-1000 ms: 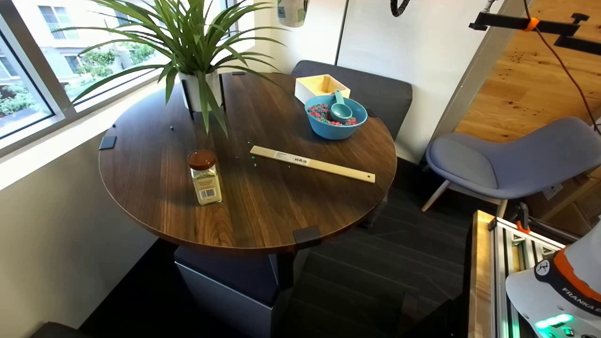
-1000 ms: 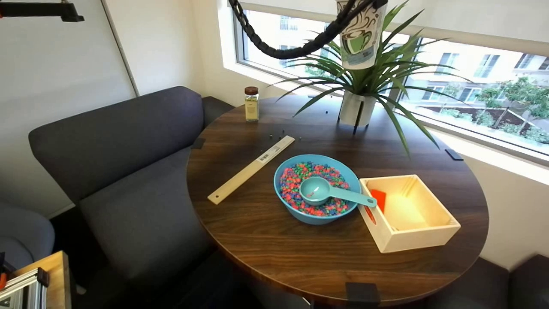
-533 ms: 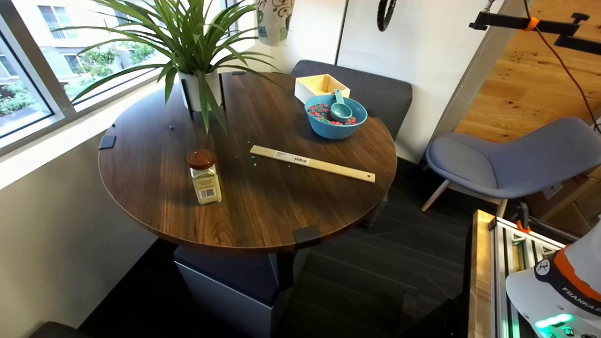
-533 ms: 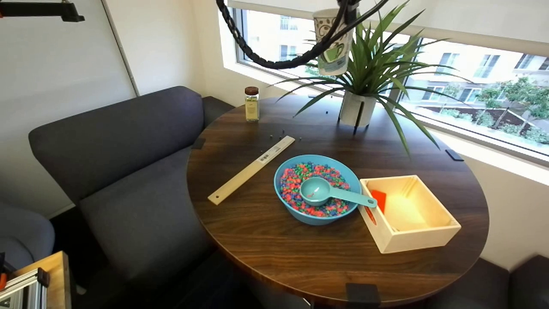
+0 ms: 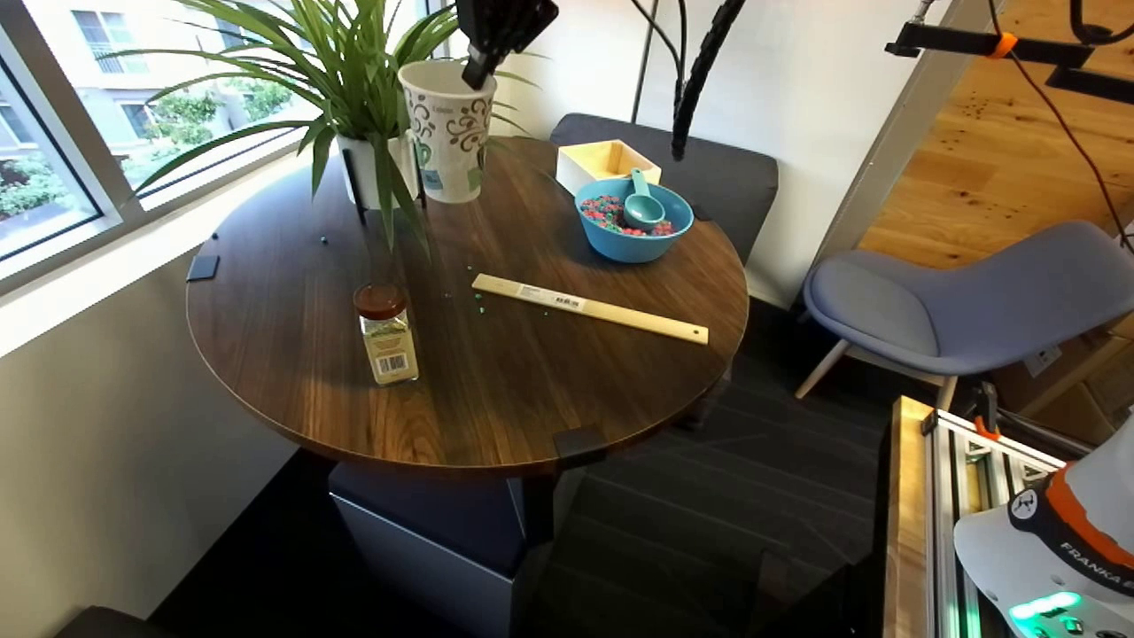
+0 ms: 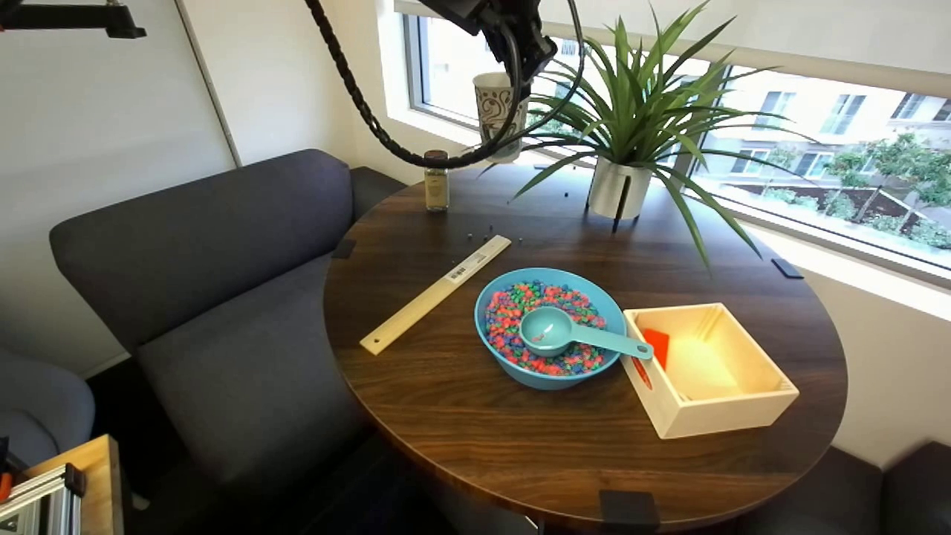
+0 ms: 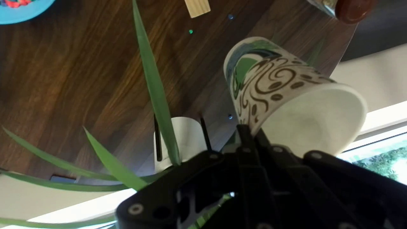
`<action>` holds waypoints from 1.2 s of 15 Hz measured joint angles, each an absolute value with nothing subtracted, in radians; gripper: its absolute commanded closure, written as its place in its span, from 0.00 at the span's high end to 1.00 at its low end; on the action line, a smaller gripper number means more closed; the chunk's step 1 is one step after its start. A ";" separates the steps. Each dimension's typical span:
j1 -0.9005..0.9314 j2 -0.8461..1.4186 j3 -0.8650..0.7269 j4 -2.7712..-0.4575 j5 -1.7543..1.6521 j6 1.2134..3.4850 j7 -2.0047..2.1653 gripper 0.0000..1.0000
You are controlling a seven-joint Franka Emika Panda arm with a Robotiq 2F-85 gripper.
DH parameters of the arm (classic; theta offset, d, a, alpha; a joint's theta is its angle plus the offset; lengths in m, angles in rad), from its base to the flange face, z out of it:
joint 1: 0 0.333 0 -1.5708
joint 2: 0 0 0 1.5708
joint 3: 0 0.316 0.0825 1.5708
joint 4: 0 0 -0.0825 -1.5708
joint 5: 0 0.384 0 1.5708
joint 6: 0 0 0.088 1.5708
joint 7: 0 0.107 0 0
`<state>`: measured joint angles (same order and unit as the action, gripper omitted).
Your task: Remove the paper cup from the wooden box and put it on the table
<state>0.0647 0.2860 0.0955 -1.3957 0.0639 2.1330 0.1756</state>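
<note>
"Where is the paper cup (image 7: 291,90)?"

"Hanging below the hand (image 7: 252,131), over the worktop (image 5: 514,381) and well apart from the wooden box (image 6: 732,416)."

"Does the hand have it firmly?"

"It's pinched by its wall at the rim; how firmly, I can't tell."

"And the long axis?"

"Close to upright in both exterior views, mouth up, base beneath. I'd say the next move turns on that: lowering straight should land the base first, while a tilt could topple it on release."

"Anything in the way?"

"The plant (image 6: 635,122) has leaves near the cup. The base hangs well clear of the table."
</note>
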 measured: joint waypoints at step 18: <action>0.073 0.379 0.076 -1.493 0.067 2.252 0.246 0.01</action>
<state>0.0728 0.3791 0.0761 -1.4928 0.0668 2.2519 0.2456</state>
